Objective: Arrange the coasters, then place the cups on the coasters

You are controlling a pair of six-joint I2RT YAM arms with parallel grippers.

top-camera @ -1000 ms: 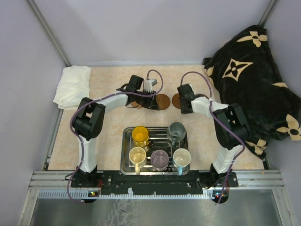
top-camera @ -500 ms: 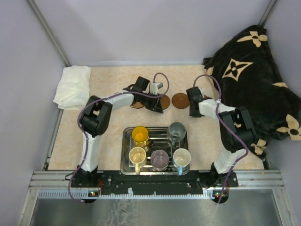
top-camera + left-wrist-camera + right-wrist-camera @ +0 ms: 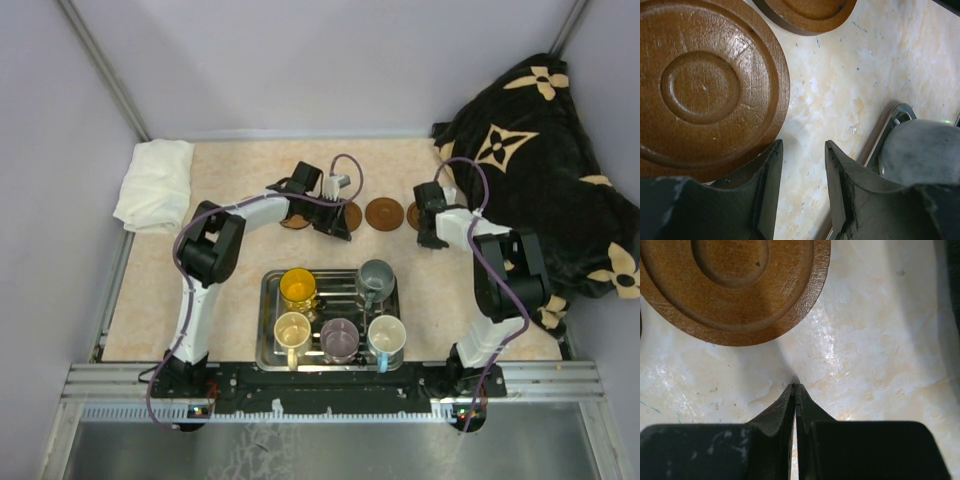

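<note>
Nothing is gripped at the moment. The left claw [image 3: 802, 145] is held half open and empty, with only bare bench [image 3: 840, 90] seen between its fingers. The near coaster [image 3: 700, 85] lies ahead and to the left of that gap. Its near rim is overlapped by the left finger in the wrist view, and contact can't be judged. A second coaster [image 3: 805, 12] sits further ahead, just apart from the first. So a shift to the left would probably be needed before that disc could be pinched.

The right claw [image 3: 796, 386] is shut tight on nothing, and the end coaster [image 3: 735, 280] lies just ahead and left of its tips, not touching. The discs are round, so no long axis has to be lined up. The cups [image 3: 339, 338] are parked in the tray [image 3: 268, 290], well behind both claws.
</note>
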